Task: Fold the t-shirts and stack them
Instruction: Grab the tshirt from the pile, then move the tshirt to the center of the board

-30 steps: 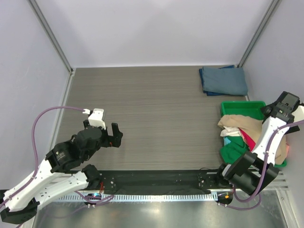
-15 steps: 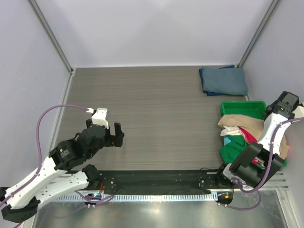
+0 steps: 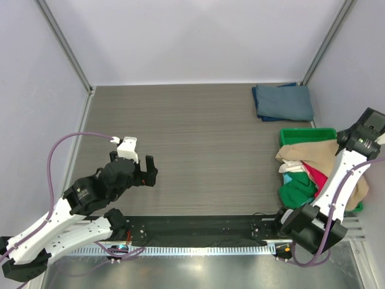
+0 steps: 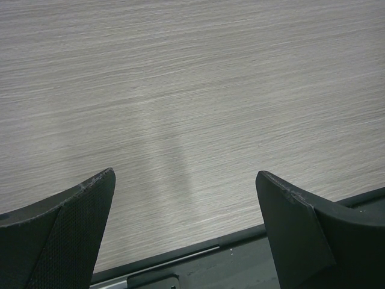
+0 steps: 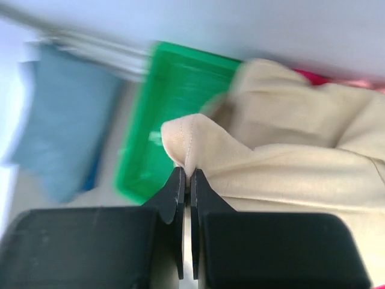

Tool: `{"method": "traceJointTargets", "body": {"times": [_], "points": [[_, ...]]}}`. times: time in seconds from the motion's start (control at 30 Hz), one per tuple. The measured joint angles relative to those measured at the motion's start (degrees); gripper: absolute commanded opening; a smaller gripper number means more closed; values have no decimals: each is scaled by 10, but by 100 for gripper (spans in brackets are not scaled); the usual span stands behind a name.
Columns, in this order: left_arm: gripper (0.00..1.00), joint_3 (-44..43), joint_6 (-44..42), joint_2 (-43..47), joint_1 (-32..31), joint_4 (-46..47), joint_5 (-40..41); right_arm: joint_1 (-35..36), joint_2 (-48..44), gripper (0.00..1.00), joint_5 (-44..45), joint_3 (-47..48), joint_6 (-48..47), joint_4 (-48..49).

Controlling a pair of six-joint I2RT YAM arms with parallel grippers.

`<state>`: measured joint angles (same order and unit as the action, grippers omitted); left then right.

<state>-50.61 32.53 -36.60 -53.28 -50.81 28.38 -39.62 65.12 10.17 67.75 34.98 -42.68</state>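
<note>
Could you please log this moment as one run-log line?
right gripper: shut on tan shirt over bin | left gripper: open above table | blue shirt: folded, far corner

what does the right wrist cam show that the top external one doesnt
Only the right wrist view: the right gripper shut on a raised fold of the tan t-shirt, with the seam visible at the pinch. Only the top external view: the left gripper, open above the bare table, plus the green t-shirt and teal t-shirt in the pile. Both: the tan t-shirt, the green bin and the folded blue-grey t-shirt.
</note>
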Motion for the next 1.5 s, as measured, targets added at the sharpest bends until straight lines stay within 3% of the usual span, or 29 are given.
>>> {"method": "traceJointTargets", "body": {"times": [0.3,0.4,0.57,0.67,0.73,0.8,0.87,0.9,0.93,0.97,1.0,1.13,1.23,1.33,1.5], "points": [[100,0,0,13,0,0,1,118,-12,1,-126,264,40,-40],[100,0,0,21,0,0,2,175,3,1,-207,328,79,7],[100,0,0,30,0,-1,12,376,133,1,-339,530,117,112],[100,0,1,37,0,-1,22,432,211,1,-413,628,137,184],[100,0,2,42,0,-1,29,436,224,1,-442,636,154,228],[100,0,3,45,0,-2,36,436,215,1,-448,614,158,257],[100,0,4,48,0,-5,46,436,169,3,-442,513,153,297],[100,0,5,50,0,-7,50,436,140,12,-438,459,148,304],[100,0,7,53,0,-9,54,437,113,67,-435,400,143,306],[100,0,10,56,0,-10,59,440,76,94,-426,313,135,328],[100,0,14,63,0,-13,68,451,35,100,-405,219,130,337],[100,0,24,101,0,-24,98,480,-45,100,-321,-83,117,301],[100,0,31,126,0,-28,118,485,-5,100,-254,-201,114,212],[100,0,32,125,0,-29,128,486,13,100,-209,-227,108,132],[100,-4,43,32,0,-38,142,540,-9,100,-160,-177,91,127]]}}
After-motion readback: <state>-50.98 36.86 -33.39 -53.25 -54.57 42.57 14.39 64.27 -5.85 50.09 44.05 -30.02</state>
